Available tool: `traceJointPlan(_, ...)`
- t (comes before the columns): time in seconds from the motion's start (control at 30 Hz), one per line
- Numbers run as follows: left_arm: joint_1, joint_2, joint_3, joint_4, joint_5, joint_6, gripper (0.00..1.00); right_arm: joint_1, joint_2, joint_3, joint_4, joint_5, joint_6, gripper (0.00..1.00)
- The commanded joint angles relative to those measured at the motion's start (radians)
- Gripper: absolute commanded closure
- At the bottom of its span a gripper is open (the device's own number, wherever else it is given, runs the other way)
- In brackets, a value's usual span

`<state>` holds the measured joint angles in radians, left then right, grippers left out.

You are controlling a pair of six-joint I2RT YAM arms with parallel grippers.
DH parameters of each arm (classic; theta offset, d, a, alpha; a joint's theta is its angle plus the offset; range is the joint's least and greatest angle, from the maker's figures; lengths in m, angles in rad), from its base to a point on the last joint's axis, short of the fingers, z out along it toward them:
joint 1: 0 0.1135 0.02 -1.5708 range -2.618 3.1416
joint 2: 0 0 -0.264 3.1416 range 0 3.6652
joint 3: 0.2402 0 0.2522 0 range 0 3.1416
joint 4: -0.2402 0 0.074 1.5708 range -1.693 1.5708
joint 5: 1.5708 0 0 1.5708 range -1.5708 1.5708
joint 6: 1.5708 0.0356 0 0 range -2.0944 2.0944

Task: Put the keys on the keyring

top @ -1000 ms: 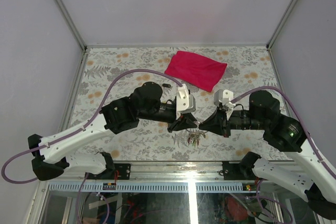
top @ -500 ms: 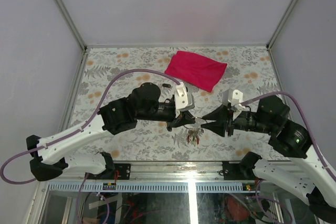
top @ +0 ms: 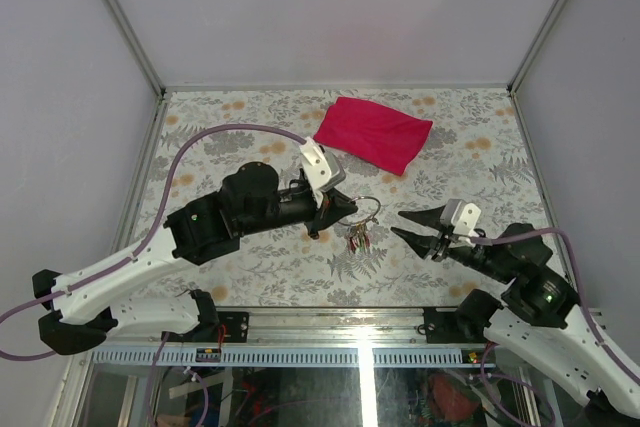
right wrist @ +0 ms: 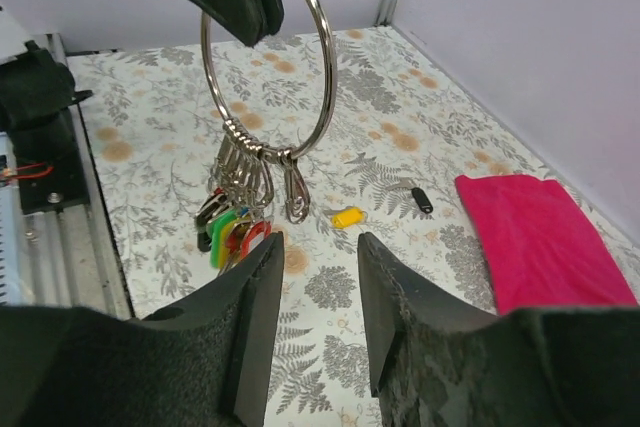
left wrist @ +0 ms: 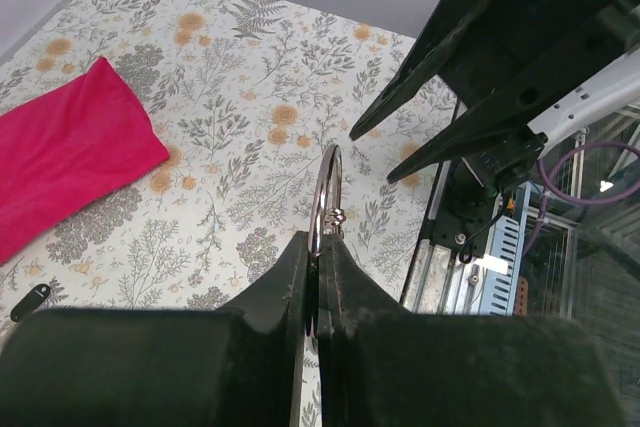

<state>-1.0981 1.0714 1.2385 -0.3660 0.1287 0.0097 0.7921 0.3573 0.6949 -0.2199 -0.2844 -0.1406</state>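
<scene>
Your right end effector (top: 396, 223) is backing away from the keyring (right wrist: 262, 154), jaws partly open and empty. Your left end effector (left wrist: 315, 252) is pinching it over the bench (top: 480, 147), toward the near edge; the yellow key (right wrist: 347, 216) is lying unthreaded.

Keyring (top: 364, 210) pinched in left gripper (top: 333, 214), bunch (top: 358, 239) hanging beneath; right gripper (top: 397, 223) to its right, apart; cloth (top: 373, 133) behind them; loose key (right wrist: 347, 216) on table (right wrist: 400, 87) near bunch
</scene>
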Motion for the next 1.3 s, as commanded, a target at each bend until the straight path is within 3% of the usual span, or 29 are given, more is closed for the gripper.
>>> traceJointPlan(0.0, 0.002, -0.017, 0.016, 0.110, -0.047, -0.046, 1.00, 0.002, 0.005, -0.043, 0.210, 0.030, -0.083, 0.59)
traceJointPlan(0.63, 0.002, -0.021, 0.032, 0.109, -0.071, -0.055, 1.00, 0.002, 0.124, -0.091, 0.238, -0.072, -0.171, 0.64)
traceJointPlan(0.93, 0.003, -0.019, 0.033, 0.107, -0.072, -0.058, 1.00, 0.002, 0.145, -0.104, 0.282, -0.072, -0.161, 0.64)
traceJointPlan(1.27, 0.002, -0.013, 0.036, 0.104, -0.068, -0.058, 1.00, 0.002, 0.132, -0.110, 0.307, -0.023, -0.144, 0.72)
